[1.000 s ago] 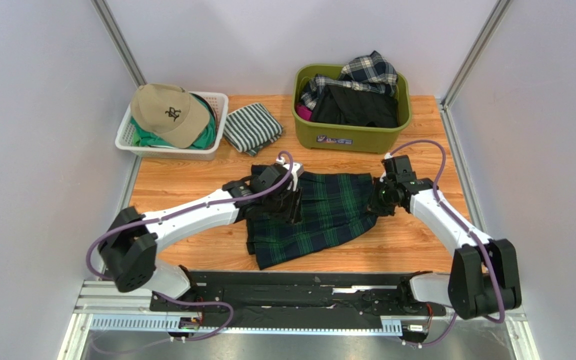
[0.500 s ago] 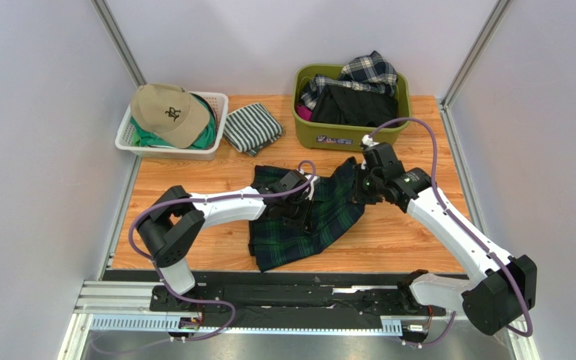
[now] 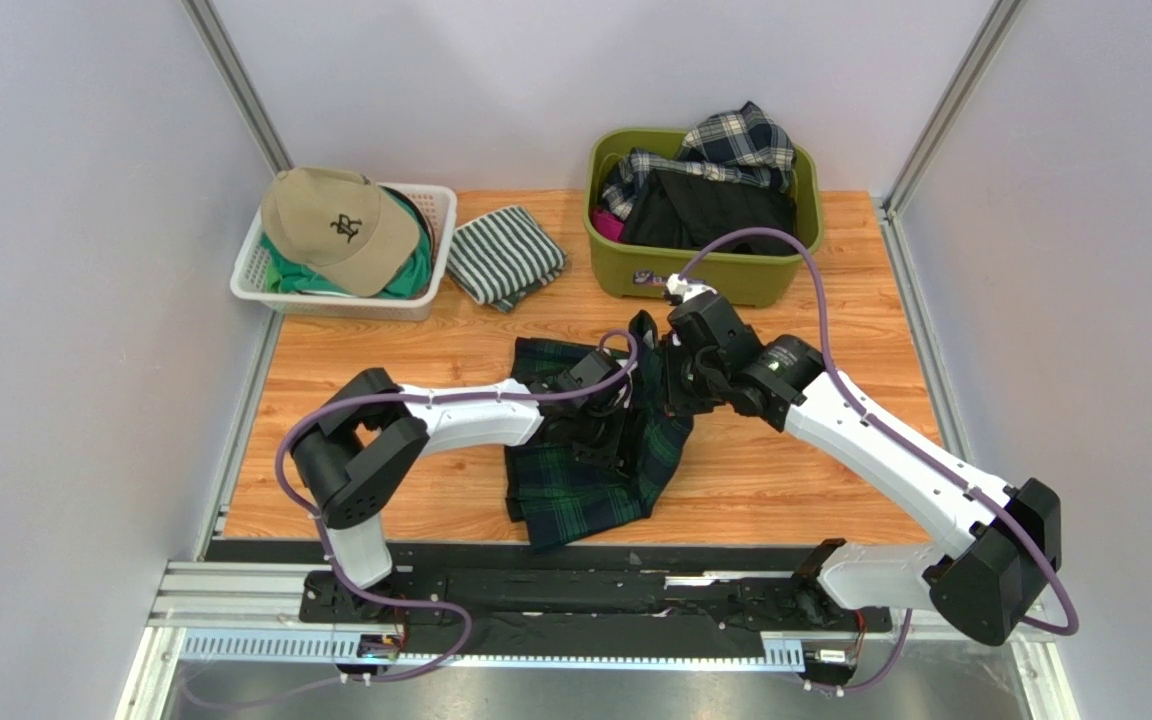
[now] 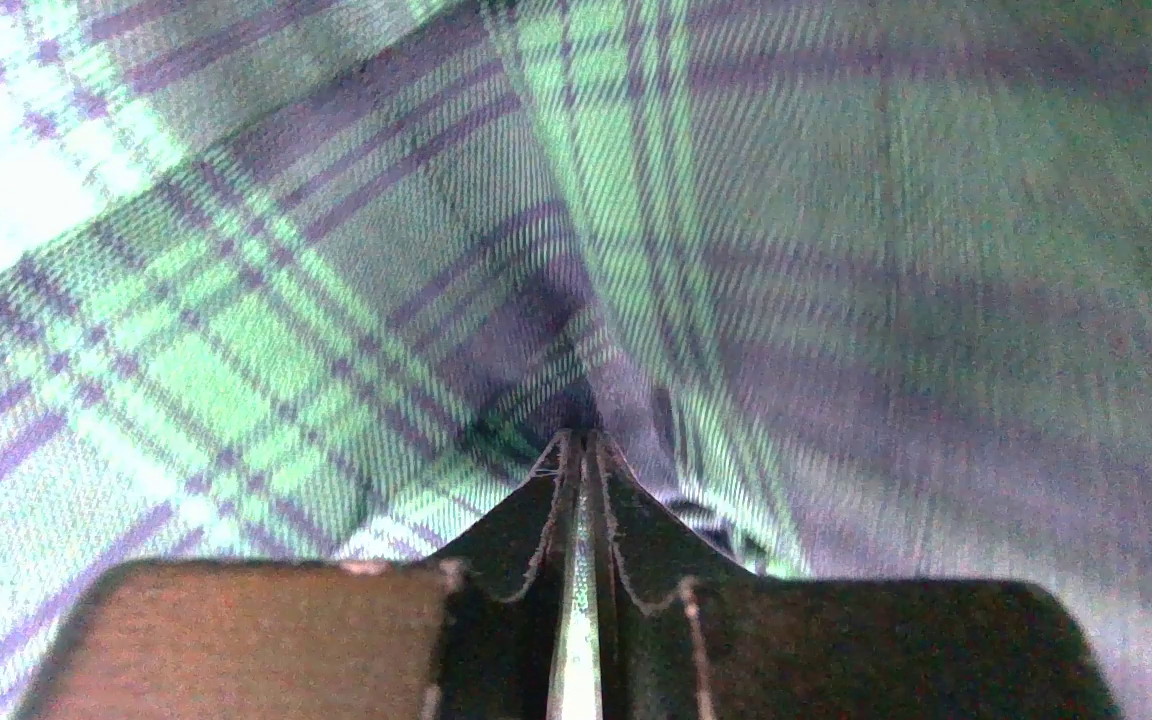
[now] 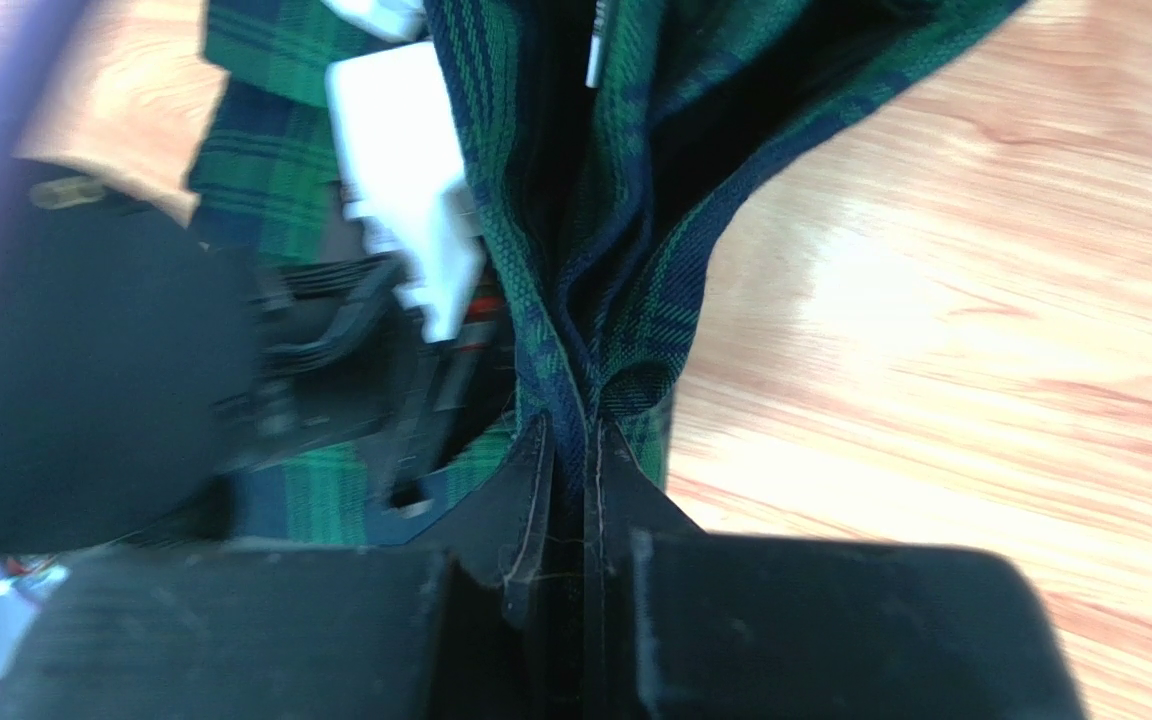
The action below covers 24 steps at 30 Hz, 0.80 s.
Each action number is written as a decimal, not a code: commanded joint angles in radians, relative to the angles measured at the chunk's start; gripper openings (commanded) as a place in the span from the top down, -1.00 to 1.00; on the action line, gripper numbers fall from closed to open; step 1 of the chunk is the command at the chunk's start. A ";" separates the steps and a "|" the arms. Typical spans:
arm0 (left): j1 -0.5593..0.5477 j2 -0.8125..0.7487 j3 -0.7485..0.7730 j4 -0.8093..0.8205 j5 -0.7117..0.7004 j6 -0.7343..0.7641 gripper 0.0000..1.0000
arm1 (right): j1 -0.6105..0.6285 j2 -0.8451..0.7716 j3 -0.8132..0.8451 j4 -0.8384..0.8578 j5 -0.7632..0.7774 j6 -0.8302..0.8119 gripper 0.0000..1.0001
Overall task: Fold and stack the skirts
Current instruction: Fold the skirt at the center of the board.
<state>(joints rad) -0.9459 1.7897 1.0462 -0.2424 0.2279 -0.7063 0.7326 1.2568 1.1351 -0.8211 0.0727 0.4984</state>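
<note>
left gripper [image 4: 582,446] and right gripper [image 5: 569,432] clamp the tartan skirt [image 3: 597,488] on wooden table [image 3: 387,360], grey walls [image 3: 71,225]

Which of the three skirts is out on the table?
The dark green-navy tartan skirt, lying on the wooden table; the black skirt and the navy-white plaid skirt are piled in the olive bin.

Arms reach inward; left hand [image 4: 582,450], right hand [image 5: 570,435] both pinching tartan skirt [image 3: 582,503].
</note>
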 commanded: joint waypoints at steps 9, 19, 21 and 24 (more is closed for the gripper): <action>0.116 -0.459 -0.190 -0.123 -0.188 -0.053 -0.42 | 0.005 -0.065 -0.006 -0.061 0.177 -0.061 1.00; 0.375 -0.598 -0.460 -0.040 -0.088 -0.114 -0.93 | 0.007 -0.059 0.014 -0.055 0.182 -0.081 1.00; 0.378 -0.558 -0.485 0.017 -0.049 -0.133 -0.80 | 0.007 -0.053 0.014 -0.044 0.168 -0.081 1.00; 0.378 -0.491 -0.508 0.101 -0.006 -0.156 -0.44 | 0.007 -0.037 0.011 -0.026 0.139 -0.083 1.00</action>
<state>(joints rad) -0.5728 1.2327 0.5537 -0.3065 0.1322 -0.8192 0.7326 1.2198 1.1259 -0.9005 0.2264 0.4324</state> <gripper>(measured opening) 0.842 0.055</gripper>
